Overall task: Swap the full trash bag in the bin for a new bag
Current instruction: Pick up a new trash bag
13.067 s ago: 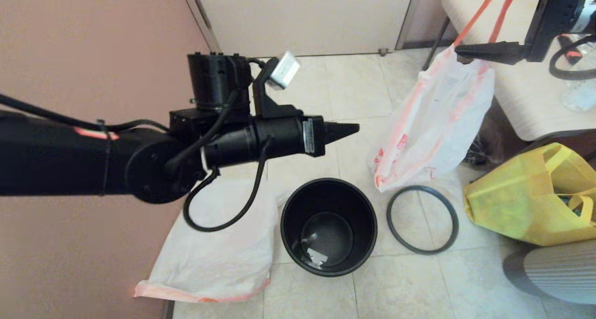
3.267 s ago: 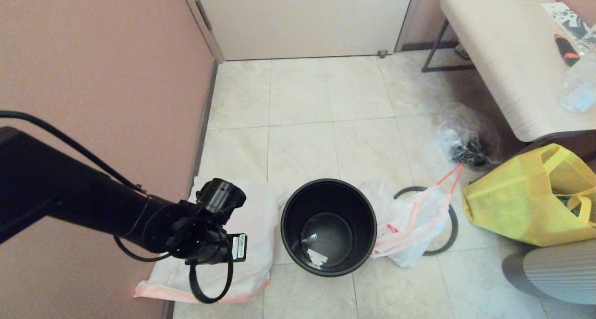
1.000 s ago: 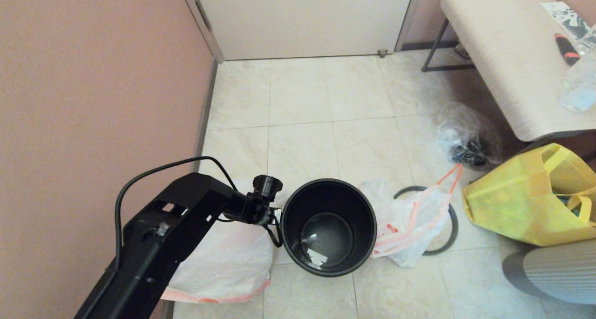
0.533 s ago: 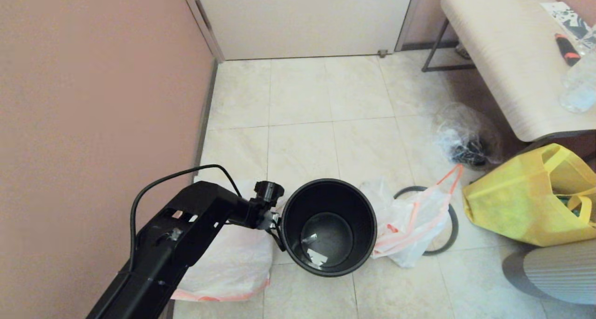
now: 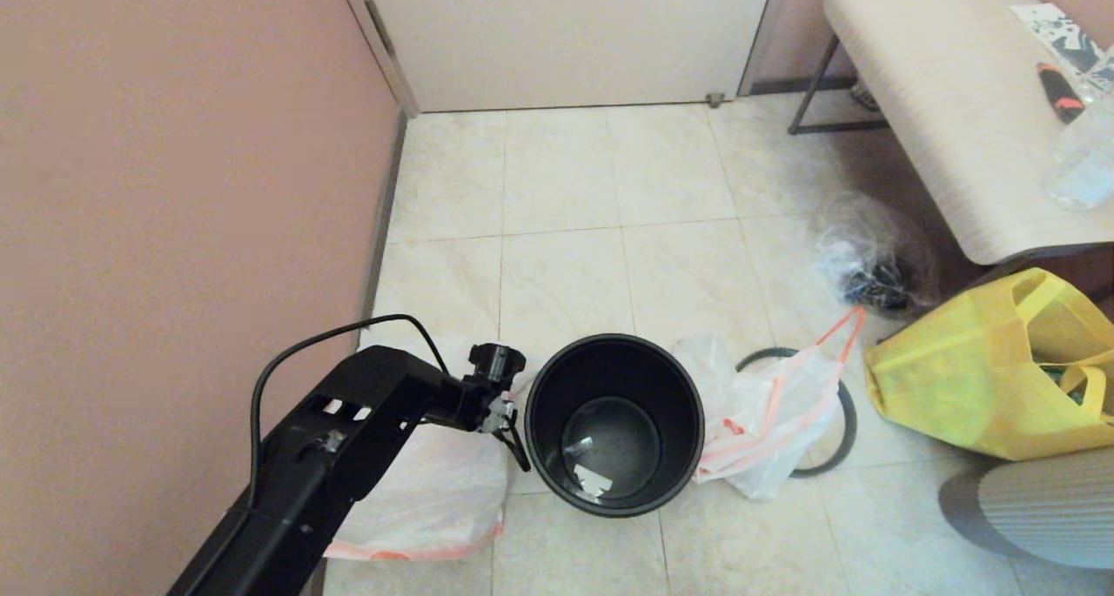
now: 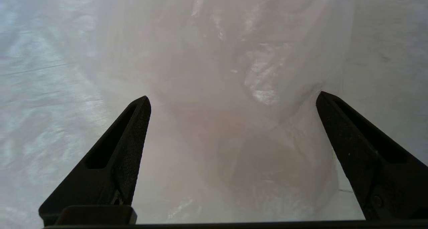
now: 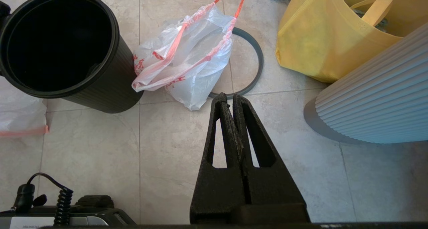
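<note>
The black bin (image 5: 687,422) stands open on the tiled floor. Left of it lies the new bag (image 5: 418,500), smooth white with a pale orange hem. My left arm's wrist (image 5: 494,385) hangs over that bag's far corner, beside the bin. My left gripper (image 6: 233,96) is open, its fingers spread just above the new bag's (image 6: 234,62) plastic. The full trash bag (image 5: 766,422) slumps right of the bin, partly on the grey ring (image 5: 848,422). My right gripper (image 7: 227,97) is shut and empty above the floor, near the full trash bag (image 7: 187,62), the ring (image 7: 257,65) and the bin (image 7: 110,88).
A yellow tote (image 5: 983,370) and a ribbed pale cylinder (image 5: 1044,509) stand at the right. A clear bag with dark items (image 5: 870,261) lies by the bench (image 5: 940,100). A pink wall (image 5: 174,187) closes the left side, a door (image 5: 566,30) the far end.
Over the last second my left wrist has shifted slightly nearer and lower over the new bag. Long before, my right gripper held the full bag aloft; it now lies on the floor.
</note>
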